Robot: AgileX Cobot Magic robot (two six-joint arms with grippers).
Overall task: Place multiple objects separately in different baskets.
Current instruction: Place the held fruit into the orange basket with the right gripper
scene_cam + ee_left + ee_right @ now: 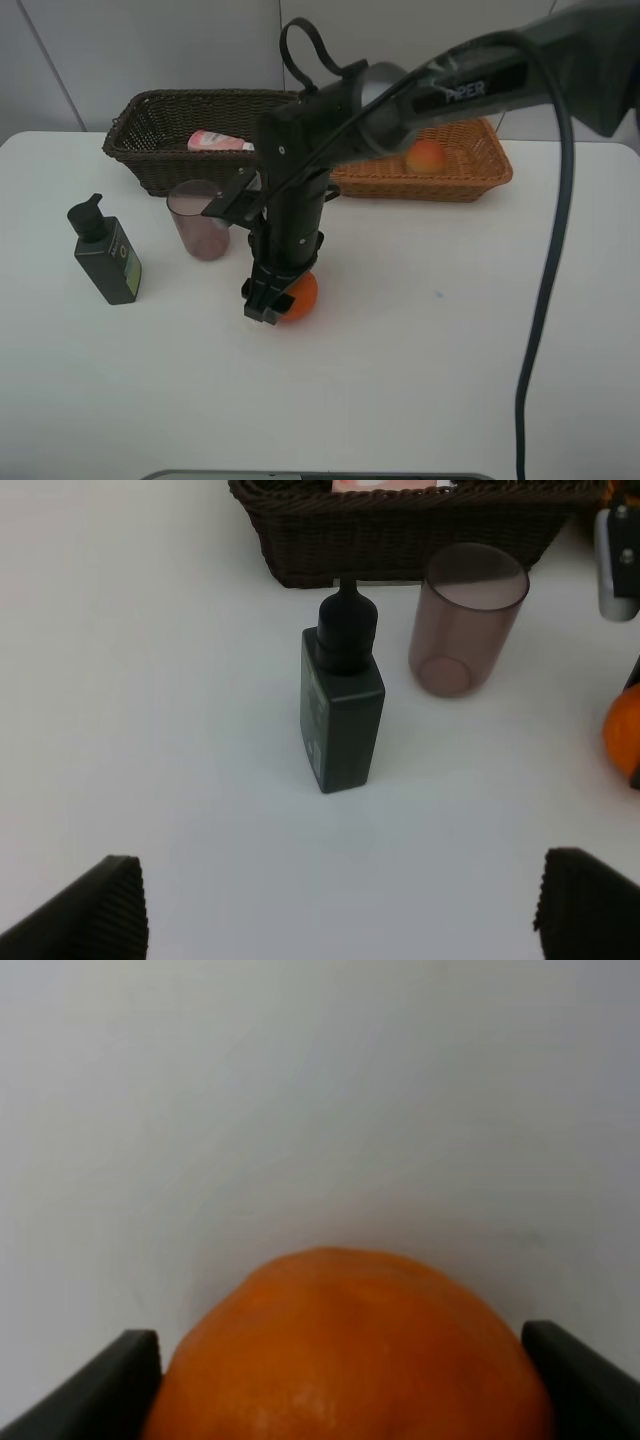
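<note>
Gripping the orange (301,295) from above, the right gripper (272,298) stands near the middle of the white table (450,380), its dark fingers (95,1390) against both sides of the fruit in the right wrist view. Whether the orange has left the tabletop cannot be told. The right arm (470,90) sweeps in from the far right, crosses above the left end of the light tan basket (480,170), then bends steeply down so the wrist points almost straight at the table. A black cable (545,300) hangs from it on the right. The left gripper (340,905), seen only by its own wrist camera, hangs wide apart with nothing between its tips, looking toward the dark green pump bottle (105,255).

A mauve cup (200,220) stands upright near the right arm's wrist, on its left and toward the far edge. The pump bottle stands further left, apart from the cup. Bare tabletop spreads to the right of the orange and toward the near edge.

Along the far edge, the dark brown basket (150,140) and the light tan basket sit side by side. A pink bottle (220,141) lies in the dark one and a red-yellow fruit (426,156) rests in the tan one. A pale panelled wall (150,50) closes the scene behind them.
</note>
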